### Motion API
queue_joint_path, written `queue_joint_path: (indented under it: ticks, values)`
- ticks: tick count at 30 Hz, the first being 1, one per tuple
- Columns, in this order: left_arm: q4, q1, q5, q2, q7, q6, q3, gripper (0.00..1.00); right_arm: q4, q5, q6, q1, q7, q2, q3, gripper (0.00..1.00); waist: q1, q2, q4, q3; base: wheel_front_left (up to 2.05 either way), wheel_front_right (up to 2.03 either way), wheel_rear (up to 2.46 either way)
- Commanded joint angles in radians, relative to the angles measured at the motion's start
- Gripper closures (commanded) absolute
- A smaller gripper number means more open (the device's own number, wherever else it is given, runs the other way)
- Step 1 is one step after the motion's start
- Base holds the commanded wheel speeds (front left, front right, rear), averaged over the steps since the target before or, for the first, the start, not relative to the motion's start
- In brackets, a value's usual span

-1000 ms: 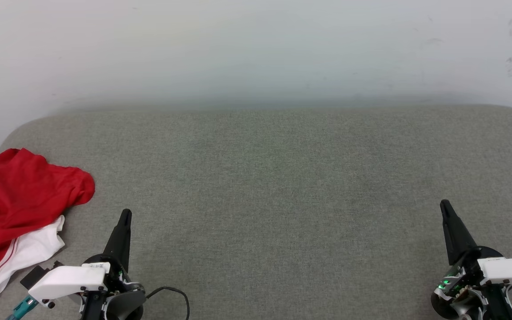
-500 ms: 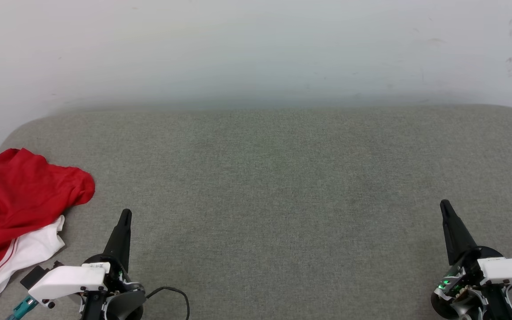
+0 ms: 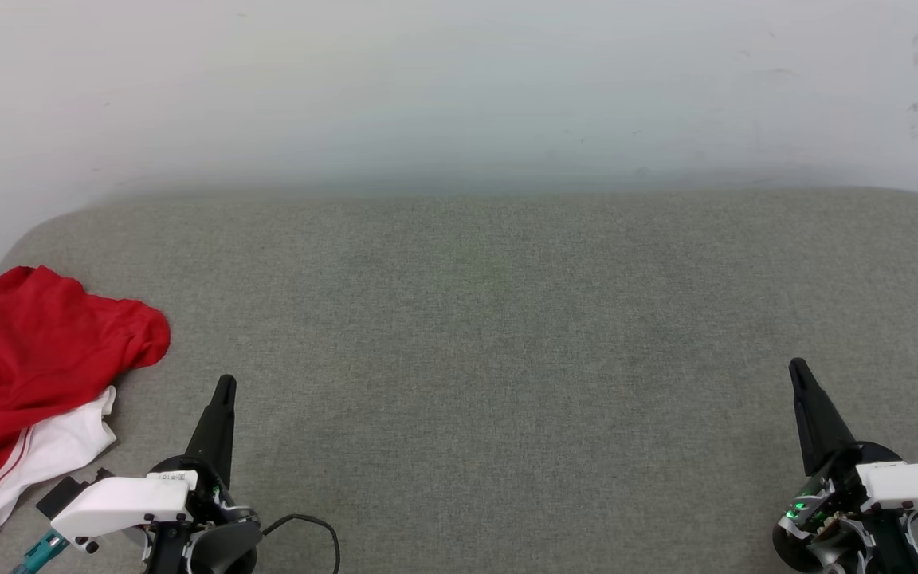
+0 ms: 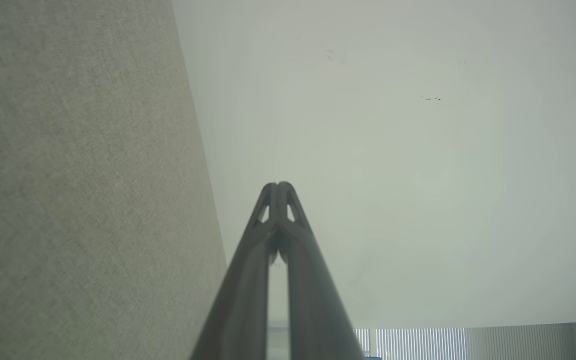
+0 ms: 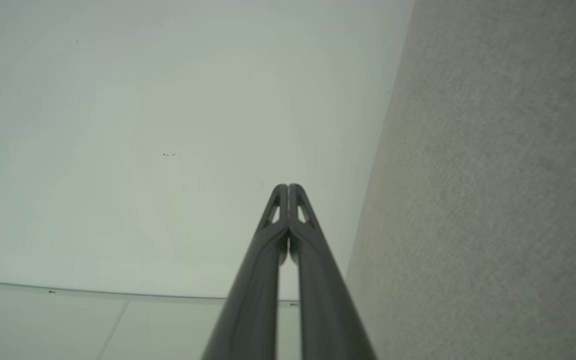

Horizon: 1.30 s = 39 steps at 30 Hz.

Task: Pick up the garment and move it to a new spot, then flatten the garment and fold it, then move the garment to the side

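Observation:
The garment (image 3: 37,375), a red jersey with a white sleeve and red-and-white trim, lies crumpled at the far left of the grey cushioned surface (image 3: 491,335), partly cut off by the head view's left edge. My left gripper (image 3: 224,387) hovers just right of it, shut and empty, fingers pointing toward the wall. My right gripper (image 3: 798,368) stands far away at the lower right, also shut and empty. In the left wrist view the left gripper (image 4: 278,187) has its tips pressed together; the right wrist view shows the right gripper (image 5: 288,189) likewise.
A pale wall (image 3: 459,88) rises behind the cushion's rounded back edge. A black cable (image 3: 307,526) loops by my left wrist. Grey fabric spreads wide between the two grippers.

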Motion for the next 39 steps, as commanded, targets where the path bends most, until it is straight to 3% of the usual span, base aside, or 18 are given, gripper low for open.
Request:
queue_joint_path:
  ticks: [1, 2, 21, 27, 39]
  values:
    - [0.000, -0.005, 0.000, -0.001, 0.002, -0.004, 0.002, 1.00, 0.001, -0.004, 0.000, -0.012, -0.001, 0.002, 0.000, 1.00, 0.0000, -0.0001, 0.000, 0.000, 0.00, 0.00, 0.00]
    - [0.000, 0.000, 0.000, 0.000, 0.000, 0.000, 0.000, 0.00, 0.000, 0.000, 0.000, 0.000, 0.000, 0.000, 0.000, 0.00, 0.0000, -0.0001, 0.000, 0.000, 0.00, 0.00, 0.00]
    - [-0.089, 0.026, 0.028, -0.001, -0.085, 0.000, -0.085, 0.00, -0.080, -0.032, 0.000, 0.042, -0.085, 0.001, 0.037, 0.00, 0.0000, -0.0001, 0.005, -0.001, 0.00, 0.00, 0.00]
    - [-0.126, 0.037, 0.108, -0.001, -0.111, 0.000, -0.096, 0.00, -0.110, -0.105, 0.000, 0.049, -0.111, 0.001, 0.037, 0.00, 0.0000, -0.0001, 0.008, -0.002, 0.00, 0.00, 0.00]
    - [-0.175, 0.048, 0.346, 0.000, -0.158, -0.001, -0.120, 0.00, -0.166, -0.361, 0.000, 0.064, -0.158, 0.001, 0.045, 0.00, 0.0000, -0.0001, 0.012, -0.005, 0.00, 0.00, 0.00]
